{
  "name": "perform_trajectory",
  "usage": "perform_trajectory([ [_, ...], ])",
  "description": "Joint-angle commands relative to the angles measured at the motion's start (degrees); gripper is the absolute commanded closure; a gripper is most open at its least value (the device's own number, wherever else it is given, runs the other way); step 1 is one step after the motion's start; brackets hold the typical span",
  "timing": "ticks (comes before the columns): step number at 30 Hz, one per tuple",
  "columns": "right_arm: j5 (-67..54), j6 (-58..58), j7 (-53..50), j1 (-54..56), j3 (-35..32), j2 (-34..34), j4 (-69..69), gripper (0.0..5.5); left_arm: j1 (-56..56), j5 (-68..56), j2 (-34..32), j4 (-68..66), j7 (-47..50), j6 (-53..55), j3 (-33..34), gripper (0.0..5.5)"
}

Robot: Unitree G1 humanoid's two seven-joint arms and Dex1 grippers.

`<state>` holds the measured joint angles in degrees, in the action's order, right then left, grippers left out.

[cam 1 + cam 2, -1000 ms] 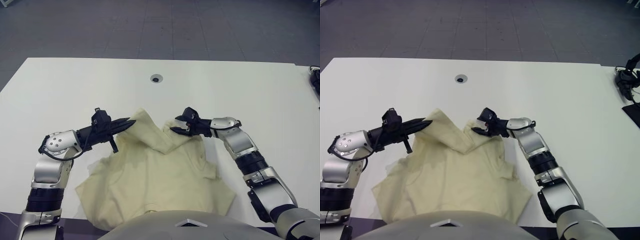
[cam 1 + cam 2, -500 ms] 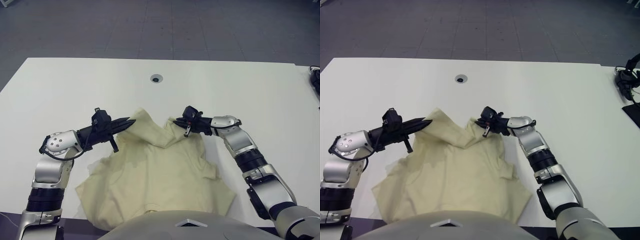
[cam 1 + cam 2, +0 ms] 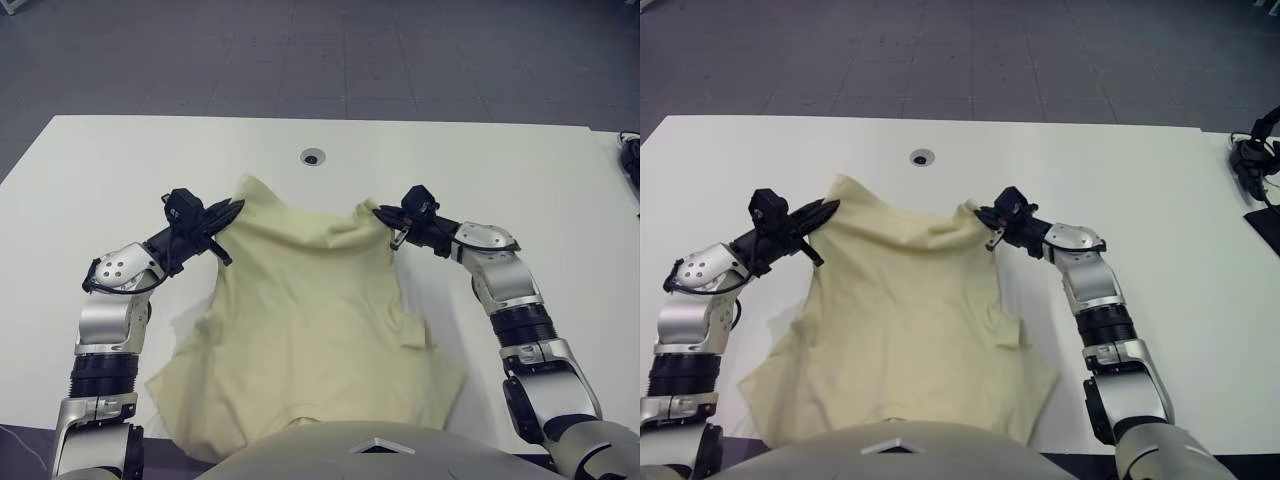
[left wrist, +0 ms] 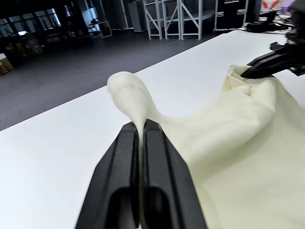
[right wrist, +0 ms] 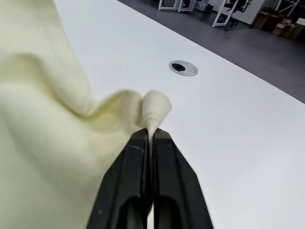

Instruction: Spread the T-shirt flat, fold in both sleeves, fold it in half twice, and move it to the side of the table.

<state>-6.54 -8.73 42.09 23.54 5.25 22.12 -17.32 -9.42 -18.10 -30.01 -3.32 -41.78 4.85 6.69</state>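
On surface [image 3: 500, 160], T-shirt [image 3: 310, 310] stretched between left tool [image 3: 232, 208], pinched shut on far-left corner, and right tool [image 3: 386, 213], likewise on far-right corner; spread apart, presumably to tension fabric flat.

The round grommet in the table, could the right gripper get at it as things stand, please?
Probably not yet: the right gripper is shut on a corner of the T-shirt, so it would drag the cloth along. Bare table lies between it and the grommet.
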Motion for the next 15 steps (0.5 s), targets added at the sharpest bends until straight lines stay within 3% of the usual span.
perform_trajectory([
  [1, 0.2, 2.5, -2.9, 2.1, -2.5, -0.2, -4.4, 5.5, -4.0, 3.1, 0.9, -3.7, 2.5, -0.4, -1.3, 5.5],
  [15, 2.8, 12.8, -11.5, 8.7, -4.8, -2.5, -22.3, 5.5, -19.1, 14.8, 7.9, -28.1, 13.1, -7.0, -7.0, 5.5],
])
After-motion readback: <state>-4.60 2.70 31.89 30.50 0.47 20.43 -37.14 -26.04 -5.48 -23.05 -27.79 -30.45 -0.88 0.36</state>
